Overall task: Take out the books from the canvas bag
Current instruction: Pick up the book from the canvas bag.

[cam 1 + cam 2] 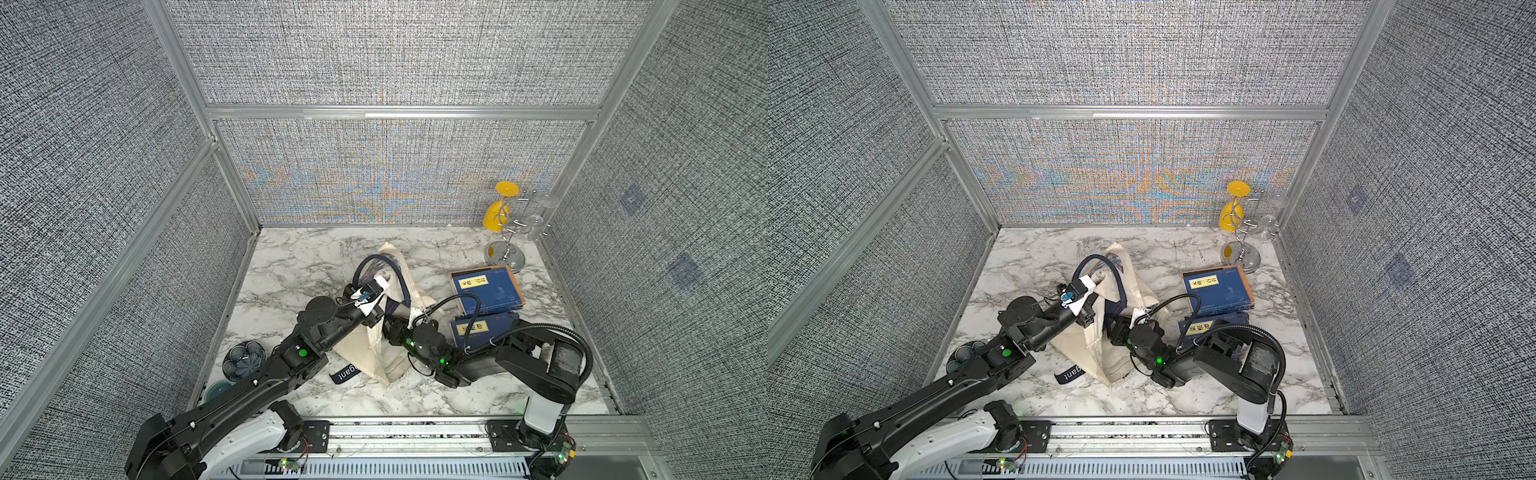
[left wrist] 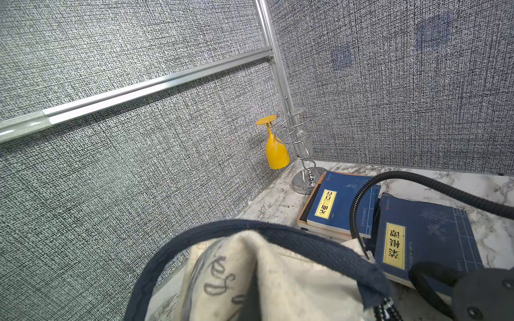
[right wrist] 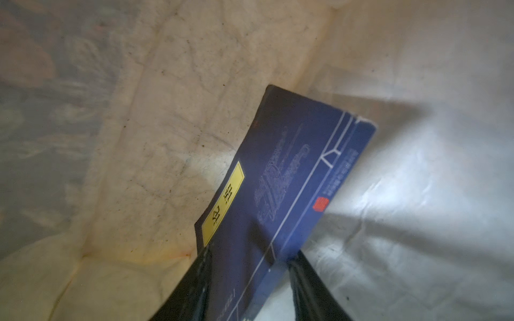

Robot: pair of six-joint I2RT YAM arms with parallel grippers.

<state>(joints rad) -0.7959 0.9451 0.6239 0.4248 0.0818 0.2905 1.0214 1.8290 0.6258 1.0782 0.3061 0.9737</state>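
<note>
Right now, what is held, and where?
Left pincer: canvas bag, top rim by the handle. Right pincer: fingers flank the book at its near end; grip unclear.

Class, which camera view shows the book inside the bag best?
The right wrist view: the book sits mid-frame, its yellow label showing, inside the bag. In both top views the bag hides it. The left wrist view shows only the bag's outside and the books already out.
</note>
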